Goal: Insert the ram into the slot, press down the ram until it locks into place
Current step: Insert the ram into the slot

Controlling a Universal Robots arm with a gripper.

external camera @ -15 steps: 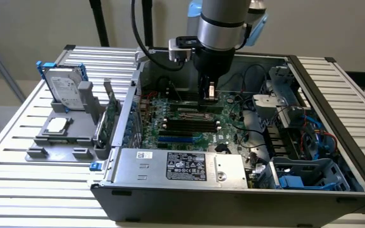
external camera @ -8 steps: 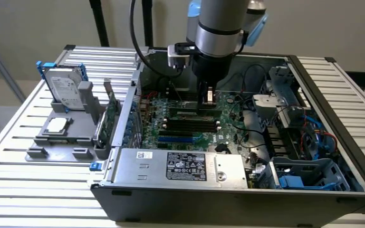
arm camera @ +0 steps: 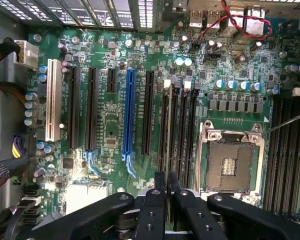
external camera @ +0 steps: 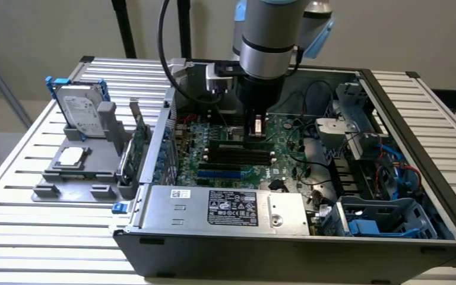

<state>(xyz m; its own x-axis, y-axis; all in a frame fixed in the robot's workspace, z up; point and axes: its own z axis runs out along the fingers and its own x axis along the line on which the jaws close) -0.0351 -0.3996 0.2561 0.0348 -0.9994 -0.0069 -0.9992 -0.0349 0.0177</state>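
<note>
Green ram [arm camera: 168, 130] pinched edge-on in narrowly closed gripper [arm camera: 167, 182], aligned lengthwise along black slot [arm camera: 163, 131] beside neighbouring sockets [arm camera: 185, 130], apparently for square seating under downward pressure.

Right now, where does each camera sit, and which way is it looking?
Exterior view: sits off the arm, high outside the computer case, looking down into it; the arm and gripper show.
Wrist view: sits on the wrist, looking straight down at the motherboard; the gripper shows, shut on the ram.
Shared: both see the gripper, the motherboard and the black slots.
</note>
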